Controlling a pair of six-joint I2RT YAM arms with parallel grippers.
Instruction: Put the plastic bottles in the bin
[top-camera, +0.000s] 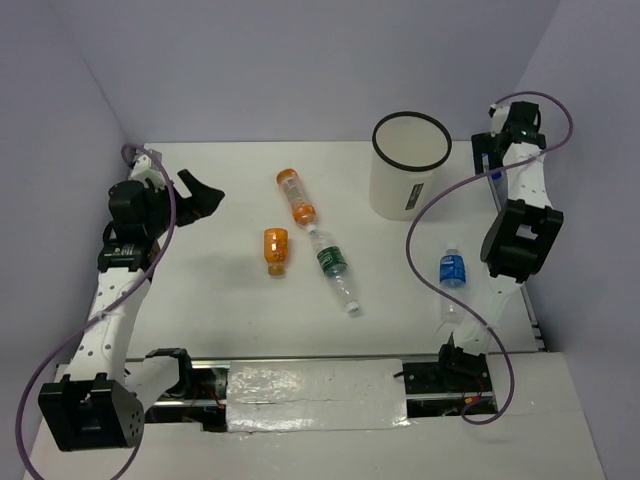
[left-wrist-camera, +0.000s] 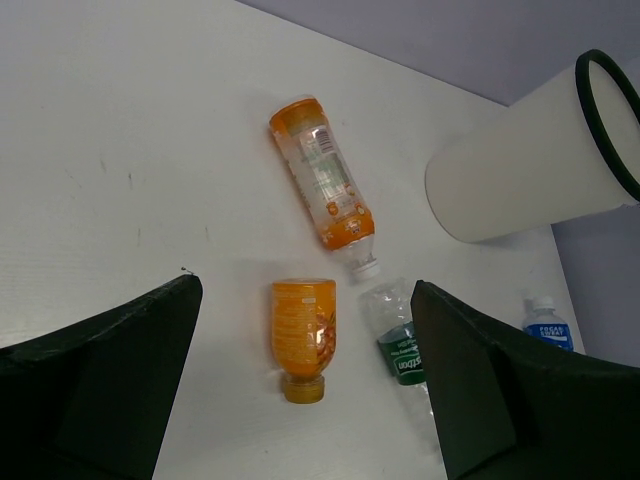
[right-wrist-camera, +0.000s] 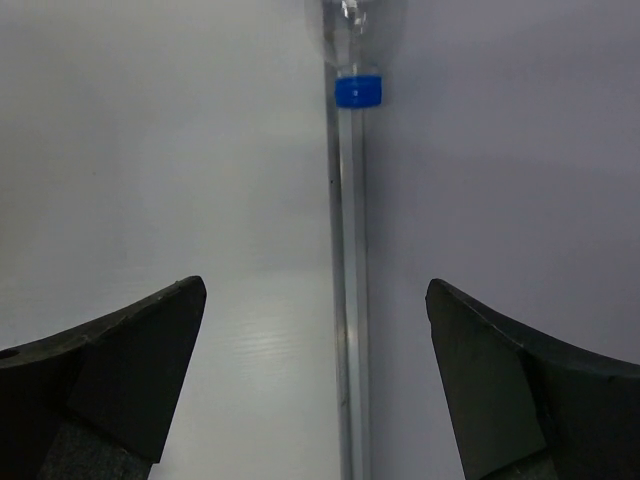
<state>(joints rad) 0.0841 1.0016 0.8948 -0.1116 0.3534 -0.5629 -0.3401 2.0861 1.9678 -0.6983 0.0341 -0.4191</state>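
Note:
Two orange plastic bottles lie mid-table, a longer one (top-camera: 296, 196) (left-wrist-camera: 322, 185) and a short one (top-camera: 275, 250) (left-wrist-camera: 303, 335). A clear bottle with a green label (top-camera: 335, 270) (left-wrist-camera: 400, 345) lies beside them. A blue-labelled bottle (top-camera: 452, 280) (left-wrist-camera: 546, 322) lies to the right. The white bin (top-camera: 410, 165) (left-wrist-camera: 530, 160) with a black rim stands at the back right. My left gripper (top-camera: 200, 195) (left-wrist-camera: 305, 288) hangs open to the left of the orange bottles, holding nothing. My right gripper (top-camera: 487, 160) (right-wrist-camera: 315, 287) is open beside the bin at the right wall. Ahead of it lies a clear bottle with a blue cap (right-wrist-camera: 357, 90).
Purple-grey walls enclose the table on the left, back and right. The right wall's seam (right-wrist-camera: 345, 300) runs between my right fingers. A foil-covered strip (top-camera: 315, 385) lies along the near edge between the arm bases. Purple cables loop beside both arms.

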